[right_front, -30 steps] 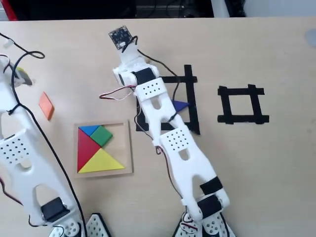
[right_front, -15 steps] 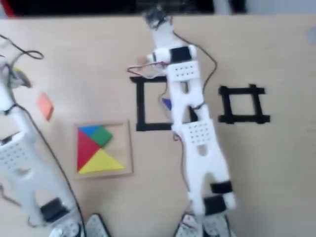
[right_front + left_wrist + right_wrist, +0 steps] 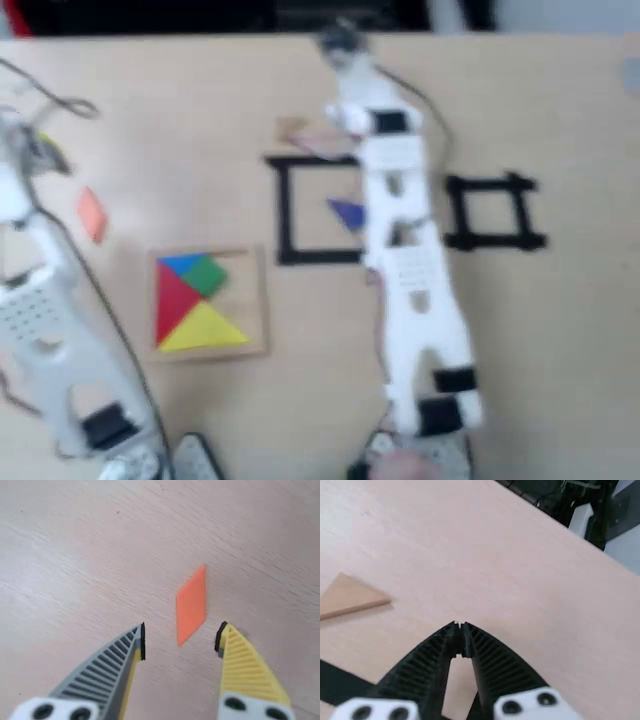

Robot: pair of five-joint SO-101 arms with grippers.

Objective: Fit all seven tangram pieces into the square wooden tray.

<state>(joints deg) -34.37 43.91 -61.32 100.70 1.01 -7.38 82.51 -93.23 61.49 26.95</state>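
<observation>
1. We count four flat, matte pieces seated in the wooden tray (image 3: pixel 262 300), which lies left of the worktop's (image 3: pixel 520 350) centre, toward the arms' edge: a blue triangle (image 3: pixel 180 263), a green square (image 3: pixel 207 275), a red triangle (image 3: pixel 175 305) and a yellow triangle (image 3: pixel 208 328). A bare strip remains along one side.
2. By our judgement three pieces are left. A thin orange parallelogram (image 3: pixel 191 605) lies near the left edge, a purple triangle (image 3: pixel 348 212) sits inside a black tape outline (image 3: pixel 285 210) mid-worktop, and a pale wooden triangle (image 3: pixel 350 597) lies toward the far edge.
3. The left end effector (image 3: pixel 180 632) hangs spread wide, its ribbed fingers framing the orange parallelogram.
4. The right end effector (image 3: pixel 458 626) is pinched together and holds nothing.
</observation>
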